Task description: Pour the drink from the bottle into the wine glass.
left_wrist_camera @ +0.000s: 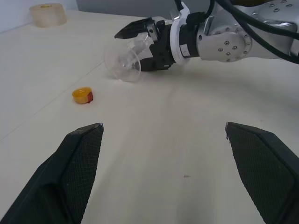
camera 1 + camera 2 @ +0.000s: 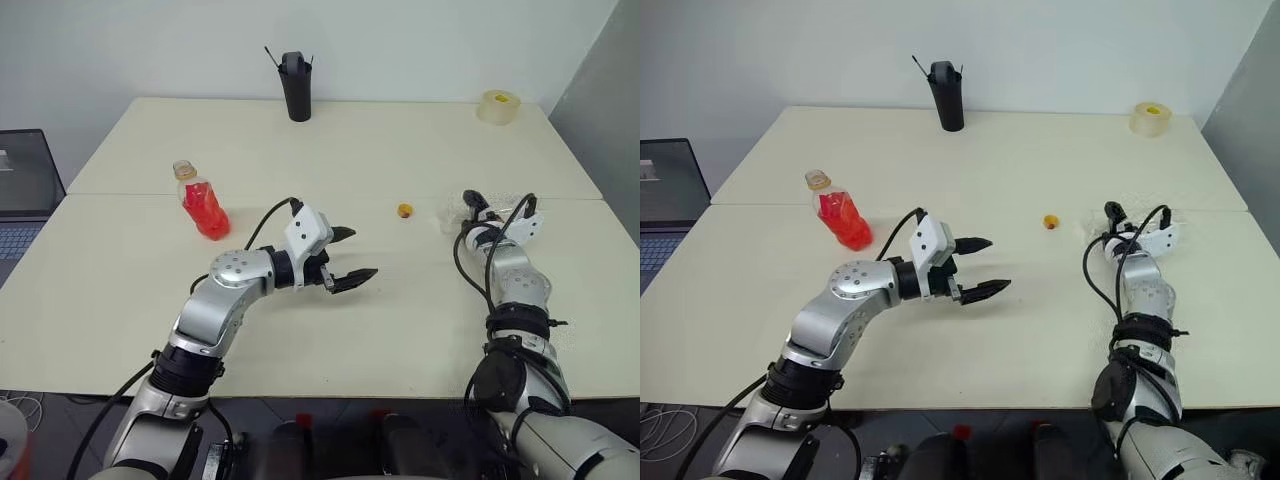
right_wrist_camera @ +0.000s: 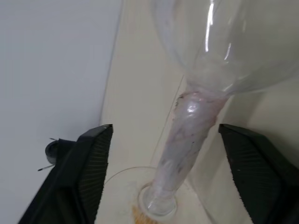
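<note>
Bottle (image 2: 203, 203) uncapped, holds red drink (image 2: 207, 214); wine glass (image 1: 124, 63) (lying sideways) empty.

Right gripper (image 1: 140, 46) around wine glass (image 1: 124, 63)

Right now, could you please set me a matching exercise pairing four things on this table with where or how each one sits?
Things:
1. bottle
2. yellow cap
3. wine glass
4. tape roll

Places or states:
A. stem between the fingers of the right gripper
B. far right corner of the table
C. standing uncapped on the left side
D. lying loose near the middle

Pairs: 1-C, 2-D, 3-A, 4-B
</note>
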`<act>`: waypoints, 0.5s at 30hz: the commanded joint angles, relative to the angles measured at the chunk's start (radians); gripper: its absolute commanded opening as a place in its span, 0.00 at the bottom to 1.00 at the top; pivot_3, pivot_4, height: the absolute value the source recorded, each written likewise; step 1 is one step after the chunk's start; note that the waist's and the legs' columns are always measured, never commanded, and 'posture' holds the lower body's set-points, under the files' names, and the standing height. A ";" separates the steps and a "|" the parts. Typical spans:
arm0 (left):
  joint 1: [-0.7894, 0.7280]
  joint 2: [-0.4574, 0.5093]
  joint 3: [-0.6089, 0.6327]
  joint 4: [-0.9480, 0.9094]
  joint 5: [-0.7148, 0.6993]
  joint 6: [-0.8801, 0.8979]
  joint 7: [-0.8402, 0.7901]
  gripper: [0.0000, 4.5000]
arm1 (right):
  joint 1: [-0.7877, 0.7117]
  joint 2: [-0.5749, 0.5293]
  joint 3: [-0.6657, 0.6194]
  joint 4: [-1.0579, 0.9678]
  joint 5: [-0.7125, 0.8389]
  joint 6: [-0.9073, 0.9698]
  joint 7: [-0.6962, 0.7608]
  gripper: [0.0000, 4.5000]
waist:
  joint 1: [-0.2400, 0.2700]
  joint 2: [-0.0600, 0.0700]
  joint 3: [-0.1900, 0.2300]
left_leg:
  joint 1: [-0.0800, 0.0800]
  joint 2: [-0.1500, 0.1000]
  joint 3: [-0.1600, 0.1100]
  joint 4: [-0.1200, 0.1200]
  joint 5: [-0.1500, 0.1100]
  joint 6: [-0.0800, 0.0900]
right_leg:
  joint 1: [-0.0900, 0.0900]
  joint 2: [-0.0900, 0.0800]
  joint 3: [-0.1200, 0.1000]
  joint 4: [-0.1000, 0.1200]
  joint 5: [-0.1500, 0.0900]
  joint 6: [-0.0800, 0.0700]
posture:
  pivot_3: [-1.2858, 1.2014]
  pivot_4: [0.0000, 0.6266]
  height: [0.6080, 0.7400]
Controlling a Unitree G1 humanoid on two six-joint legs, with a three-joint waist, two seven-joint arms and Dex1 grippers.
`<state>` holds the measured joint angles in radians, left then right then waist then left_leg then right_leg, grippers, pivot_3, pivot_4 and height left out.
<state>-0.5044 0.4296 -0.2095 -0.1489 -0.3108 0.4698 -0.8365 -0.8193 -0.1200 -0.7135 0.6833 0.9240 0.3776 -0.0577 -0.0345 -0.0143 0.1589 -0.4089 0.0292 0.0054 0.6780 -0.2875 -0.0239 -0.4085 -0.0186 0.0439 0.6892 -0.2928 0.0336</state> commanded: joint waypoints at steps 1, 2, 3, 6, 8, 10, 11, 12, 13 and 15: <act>-0.010 0.003 0.017 -0.040 -0.004 0.005 0.008 1.00 | -0.032 -0.014 0.007 0.008 -0.011 -0.033 0.025 0.55 | 0.000 0.000 0.000 | 0.000 0.000 0.000 0.000 0.001 -0.002 | 0.000 0.000 0.000 0.000 0.000 0.000 | 0.52 0.24 1.00; -0.010 0.005 0.019 -0.041 -0.004 0.007 0.008 1.00 | -0.032 -0.014 0.010 0.008 -0.016 -0.036 0.023 0.47 | 0.000 0.000 0.000 | 0.000 0.000 0.000 0.000 0.001 -0.002 | 0.000 0.000 0.000 0.000 0.000 0.000 | 0.52 0.24 1.00; -0.010 0.006 0.020 -0.042 -0.004 0.009 0.008 1.00 | -0.030 -0.015 0.016 0.006 -0.021 -0.035 0.019 0.39 | 0.000 0.000 0.000 | 0.000 0.000 0.000 0.000 0.001 -0.002 | 0.000 0.000 0.000 0.000 0.000 0.000 | 0.52 0.24 1.00; -0.008 0.008 0.021 -0.044 -0.003 0.012 0.009 1.00 | -0.015 -0.006 0.040 -0.029 -0.040 -0.019 0.005 0.16 | 0.000 0.000 0.000 | 0.000 0.000 0.000 0.000 0.001 -0.002 | 0.000 0.000 0.000 0.000 0.000 0.000 | 0.52 0.24 1.00; -0.004 0.013 0.023 -0.041 0.000 0.011 0.008 1.00 | 0.020 0.017 0.107 -0.117 -0.081 0.012 0.001 0.03 | 0.000 0.000 0.000 | 0.000 0.000 0.000 0.000 0.001 -0.002 | 0.000 0.000 0.000 0.000 0.000 0.000 | 0.52 0.24 1.00; 0.005 0.022 0.037 -0.029 -0.003 0.014 0.009 1.00 | 0.083 0.035 0.225 -0.271 -0.156 0.040 0.008 0.03 | 0.001 0.000 0.000 | 0.000 0.000 -0.001 0.000 0.001 -0.002 | 0.000 0.000 0.000 0.000 0.000 0.000 | 0.52 0.24 1.00; 0.014 0.031 0.044 -0.022 0.000 0.008 0.009 1.00 | 0.118 0.038 0.287 -0.356 -0.197 0.044 0.013 0.03 | 0.000 0.001 0.000 | 0.000 0.000 -0.001 -0.001 0.001 -0.002 | 0.000 0.000 0.000 0.000 0.000 0.000 | 0.52 0.24 1.00; 0.029 0.048 0.061 -0.014 0.002 0.003 0.010 1.00 | 0.160 0.031 0.383 -0.467 -0.260 0.042 0.040 0.03 | -0.001 0.001 0.001 | -0.001 0.001 0.000 -0.001 0.001 -0.002 | 0.000 0.000 0.000 0.000 0.000 0.000 | 0.52 0.24 1.00; 0.040 0.059 0.071 -0.009 0.004 -0.001 0.009 1.00 | 0.188 0.026 0.444 -0.541 -0.301 0.040 0.058 0.03 | -0.003 0.001 0.001 | -0.001 0.000 0.000 -0.001 0.001 -0.002 | -0.001 0.000 0.000 0.000 0.000 0.000 | 0.52 0.24 1.00; 0.055 0.074 0.089 -0.004 0.002 -0.003 0.011 1.00 | 0.226 0.014 0.534 -0.636 -0.371 0.025 0.089 0.03 | -0.007 0.002 0.001 | -0.001 0.000 0.000 -0.001 0.001 -0.002 | -0.002 0.000 0.001 0.001 0.000 0.000 | 0.52 0.24 1.00</act>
<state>-0.4476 0.4952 -0.1529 -0.1437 -0.3078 0.4874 -0.8279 -0.5732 -0.0904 -0.2475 0.1757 0.6067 0.4233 -0.0097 -0.0416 -0.0120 0.1602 -0.4096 0.0296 0.0053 0.6771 -0.2865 -0.0256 -0.4109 -0.0185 0.0450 0.6904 -0.2929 0.0337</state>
